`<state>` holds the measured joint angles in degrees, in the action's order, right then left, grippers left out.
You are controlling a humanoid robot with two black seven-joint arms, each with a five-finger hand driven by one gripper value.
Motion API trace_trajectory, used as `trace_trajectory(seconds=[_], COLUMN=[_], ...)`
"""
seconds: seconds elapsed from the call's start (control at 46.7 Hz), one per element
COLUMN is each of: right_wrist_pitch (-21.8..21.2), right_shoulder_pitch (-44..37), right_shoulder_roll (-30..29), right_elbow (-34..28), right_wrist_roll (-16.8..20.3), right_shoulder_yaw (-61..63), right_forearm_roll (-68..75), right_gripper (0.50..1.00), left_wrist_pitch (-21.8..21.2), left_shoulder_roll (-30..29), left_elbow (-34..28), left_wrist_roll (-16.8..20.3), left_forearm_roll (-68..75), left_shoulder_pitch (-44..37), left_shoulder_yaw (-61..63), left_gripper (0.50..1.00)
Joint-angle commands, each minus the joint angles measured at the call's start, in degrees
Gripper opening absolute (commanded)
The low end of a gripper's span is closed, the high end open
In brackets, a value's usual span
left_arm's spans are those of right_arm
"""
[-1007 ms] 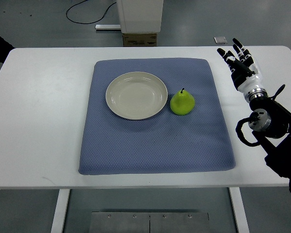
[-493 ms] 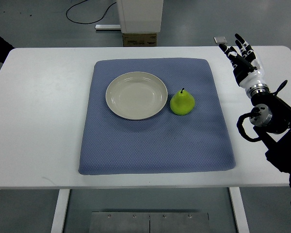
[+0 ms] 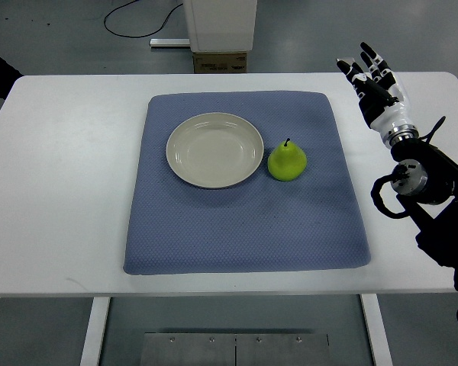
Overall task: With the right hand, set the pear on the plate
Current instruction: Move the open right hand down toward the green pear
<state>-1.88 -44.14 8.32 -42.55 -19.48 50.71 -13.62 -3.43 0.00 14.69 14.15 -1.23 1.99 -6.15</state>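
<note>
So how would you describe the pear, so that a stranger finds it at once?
On the white table lies a blue quilted cloth mat. On it, just right of the round cream plate, stands the small green pear with a dark stem, the only fruit there.

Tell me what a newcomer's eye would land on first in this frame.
Most likely the bright green pear, standing on the blue mat just right of the empty pale plate and apart from it. Next, the right hand at the table's far right corner, fingers spread, holding nothing and well clear of the pear. The white table around the mat is bare.
</note>
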Motion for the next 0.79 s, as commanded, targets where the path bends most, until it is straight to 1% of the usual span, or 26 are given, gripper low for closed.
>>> trace_trajectory(seconds=[0.0, 0.15, 0.471, 0.771], right_wrist_pitch=[-2.15, -4.36, -4.27, -4.27], right_shoulder_pitch=[-0.24, -1.21, -4.20, -4.20], right_shoulder_roll=[0.12, 0.47, 0.74, 0.47], right_elbow=[-0.34, -0.70, -0.61, -0.96], right_wrist_roll=[0.06, 0.06, 0.67, 0.41], right_shoulder_yaw=[-0.97, -2.11, -3.87, -4.04], right_forearm_roll=[-0.01, -0.27, -0.44, -0.71], right_gripper=[1.000, 1.000, 1.000, 1.000], left_wrist_pitch=[0.00, 0.00, 0.00, 0.00], left_shoulder_roll=[0.00, 0.00, 0.00, 0.00], left_elbow=[-0.01, -0.01, -0.01, -0.01], left_wrist_roll=[0.00, 0.00, 0.00, 0.00], left_forearm_roll=[0.00, 0.00, 0.00, 0.00], left_shoulder_pitch=[0.03, -0.06, 0.03, 0.03], left_shoulder_yaw=[-0.01, -0.01, -0.01, -0.01], left_gripper=[1.000, 1.000, 1.000, 1.000])
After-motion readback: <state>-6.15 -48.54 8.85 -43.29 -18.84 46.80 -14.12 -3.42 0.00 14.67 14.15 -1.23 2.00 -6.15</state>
